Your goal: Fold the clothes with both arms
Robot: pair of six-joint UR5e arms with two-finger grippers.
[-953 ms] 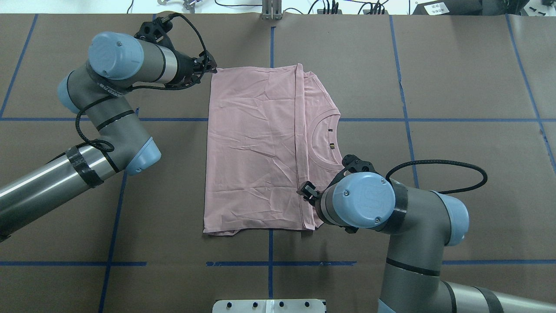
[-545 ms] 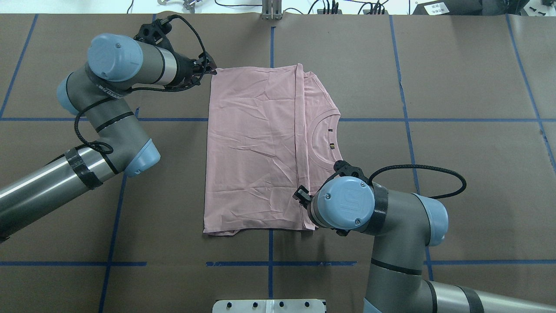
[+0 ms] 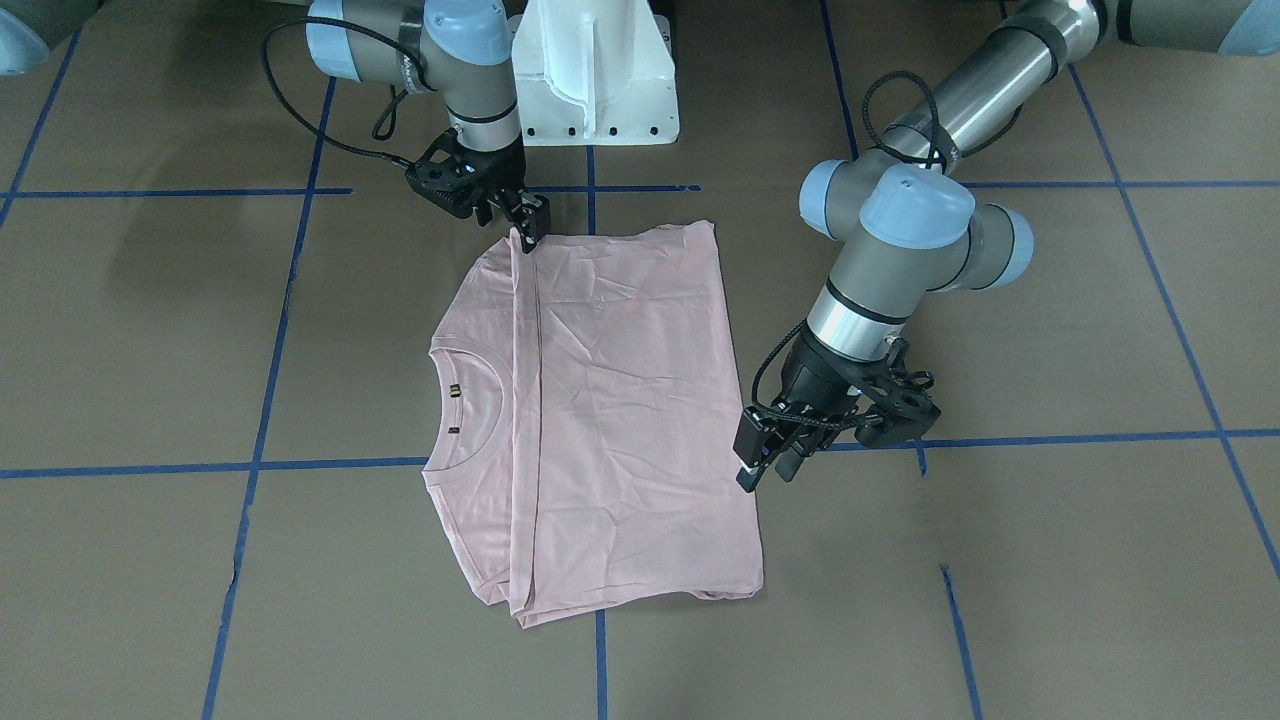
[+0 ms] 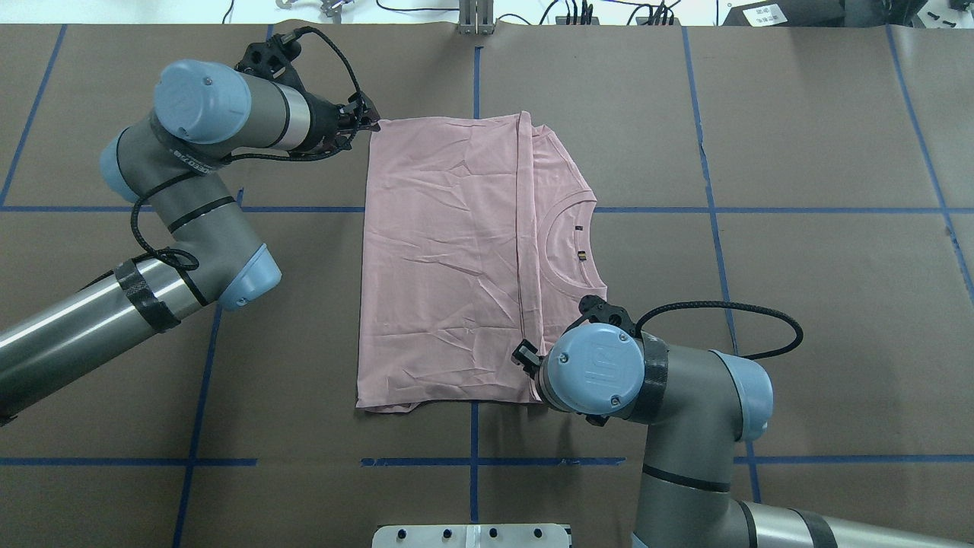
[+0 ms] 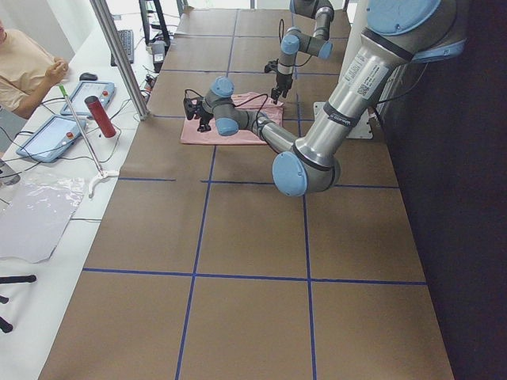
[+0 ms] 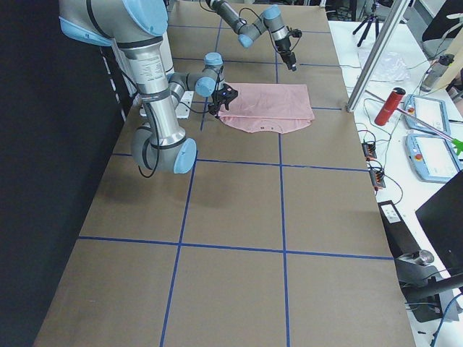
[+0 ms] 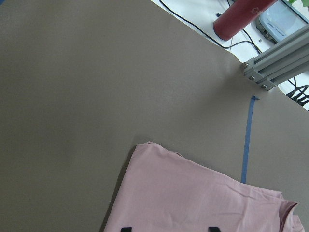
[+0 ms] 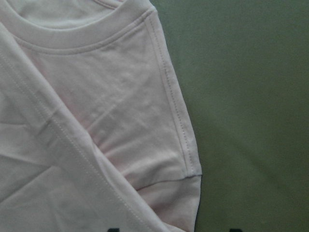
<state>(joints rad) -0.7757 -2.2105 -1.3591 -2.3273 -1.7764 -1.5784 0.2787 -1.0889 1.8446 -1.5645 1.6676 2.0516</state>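
- 1 pink T-shirt [image 4: 449, 259]
- 2 robot arms: left arm [image 4: 228, 103], right arm [image 4: 685, 380]
- 2 grippers: left gripper [image 4: 371, 122], right gripper [image 4: 523, 355]
- 1 white pedestal [image 3: 595, 70]
- 1 red cylinder [image 6: 390, 105]
- 1 person [image 5: 24, 67]

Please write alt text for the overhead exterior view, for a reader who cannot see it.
A partly folded pale pink T-shirt, collar to the right, lies on a brown table. The left gripper is at its far left corner; the right gripper is over the fold near its near edge.

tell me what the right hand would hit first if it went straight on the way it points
Probably the pink T-shirt: the right hand points down at its folded edge beside the sleeve, nothing between.
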